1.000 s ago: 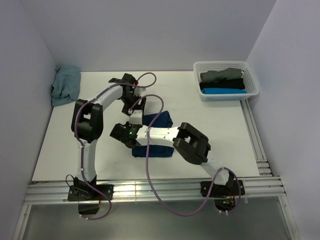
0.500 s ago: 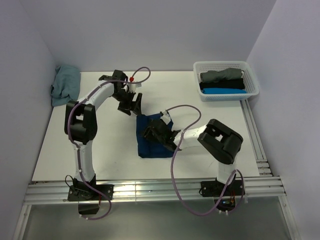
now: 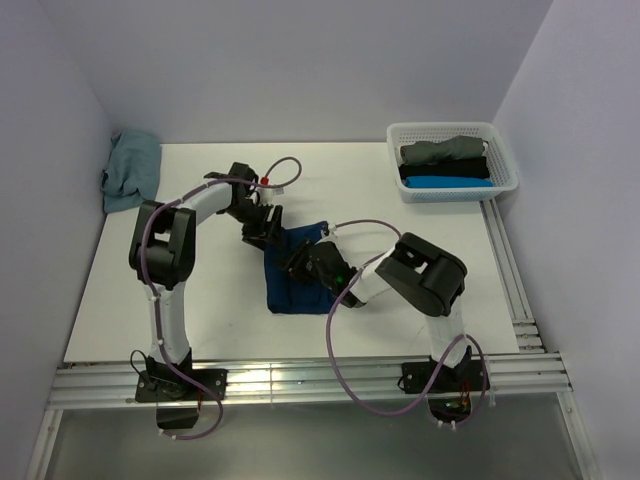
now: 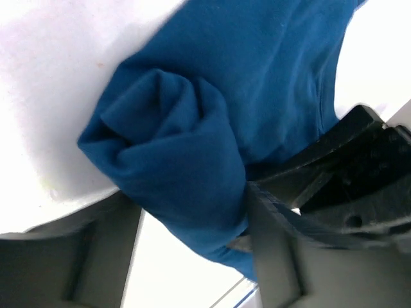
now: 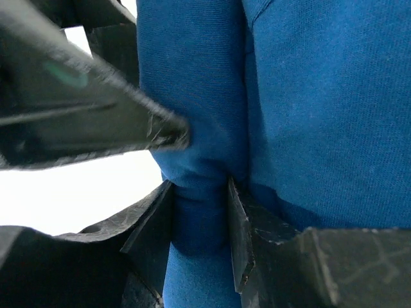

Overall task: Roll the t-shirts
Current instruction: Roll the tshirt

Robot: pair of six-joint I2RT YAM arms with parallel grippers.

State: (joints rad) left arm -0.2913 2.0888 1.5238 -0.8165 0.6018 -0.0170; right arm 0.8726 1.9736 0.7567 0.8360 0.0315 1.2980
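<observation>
At the upper left of the top view a teal t-shirt [image 3: 130,170] is lying crumpled and shapeless at the far edge of the white counter [image 3: 230,320].

Further right, the left fingers [image 4: 276,256] were hanging clear of the cloth half a second ago. Now they are sitting again on the far left corner of the navy t-shirt [image 3: 295,295], in the middle of the frame. In the left wrist view they are grasping the rolled end, a thick, rounded bundle of matte knit cloth that is filling the gap between them.

Just to the right, the right fingers [image 5: 144,234] are clenching a narrower part of the same roll, and the cloth is bulging above them. One second ago this arm was reaching far across to the left; now it is holding still beside the roll.

I judge that the roll is started at the left edge and both arms are preparing to turn it toward the right edge, where the shirt is lying flat.

At the upper right a white mesh basket [image 3: 460,193] is holding rolled t-shirts [image 3: 445,170] in grey, black and bright blue.
</observation>
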